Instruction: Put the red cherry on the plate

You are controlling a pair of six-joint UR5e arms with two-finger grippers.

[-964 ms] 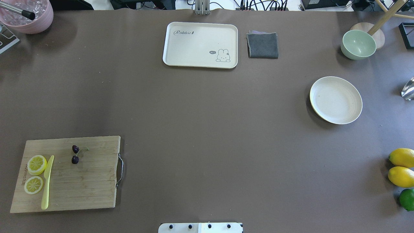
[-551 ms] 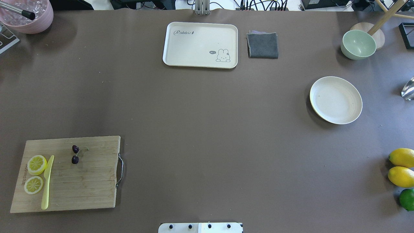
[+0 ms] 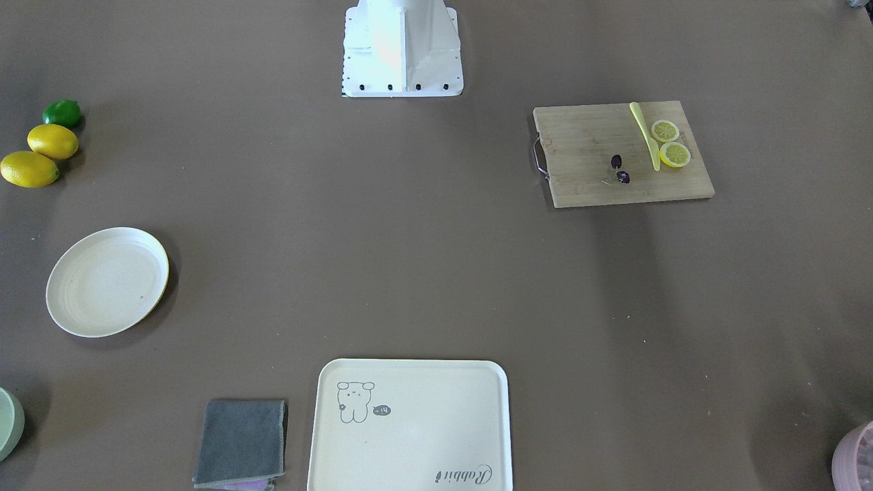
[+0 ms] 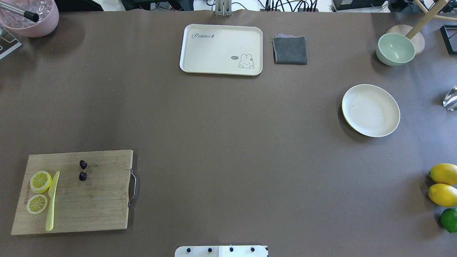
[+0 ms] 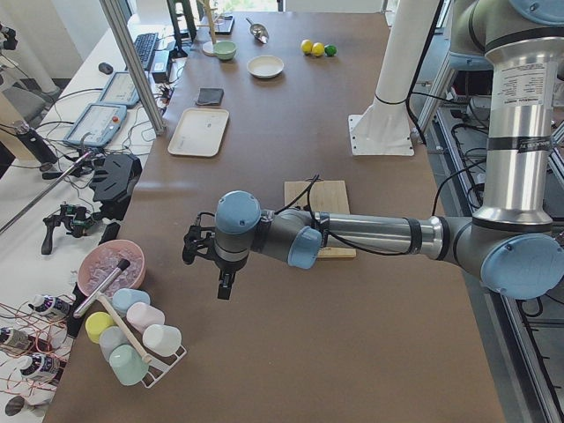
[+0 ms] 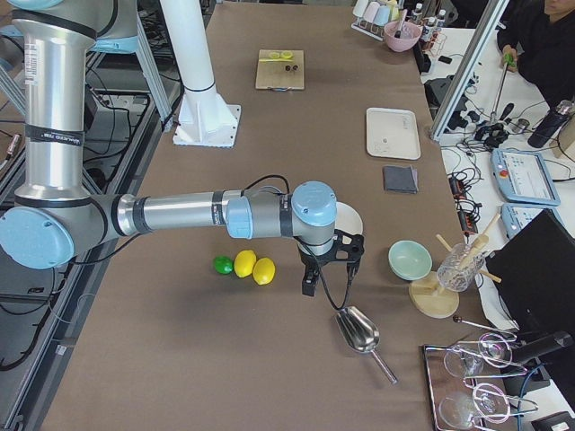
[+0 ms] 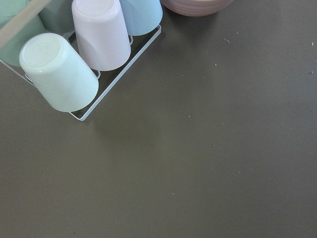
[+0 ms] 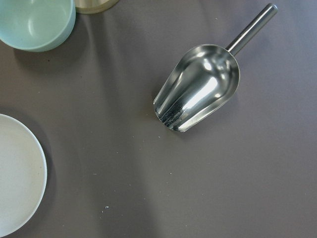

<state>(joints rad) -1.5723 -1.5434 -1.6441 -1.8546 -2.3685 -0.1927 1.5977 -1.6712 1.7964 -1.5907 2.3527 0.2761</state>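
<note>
Right now, neither wrist camera shows its own fingers, and only the side views catch them, but both grippers are open. Your left end effector (image 5: 224, 285) hangs over bare brown counter (image 4: 228, 142), close to the wire rack of upturned pastel cups (image 7: 74, 59) and off the far side of the wooden cutting board (image 4: 89, 203). Your right end effector (image 6: 325, 277) hangs at the other end, between the shiny metal scoop (image 8: 198, 89) and the round cream-white plate (image 4: 371, 110), whose rim just enters its wrist view.

The pair of small dark red cherries on a thin green stem (image 4: 83, 170) lies on the board, near its far edge. The two yellow lemon slices (image 4: 40, 192) and the pale yellow plastic knife (image 4: 52, 201) lie a little apart from it. The plate is empty and well apart, across the counter.

The step in hand looks like the approach, and the left arm is the nearer one. Bring it back over the board and check the fingers are spread before you descend. Come straight down on one cherry, since the stem looks too thin to pinch reliably. Close gently, as glossy round fruit will likely squirt sideways.
</note>
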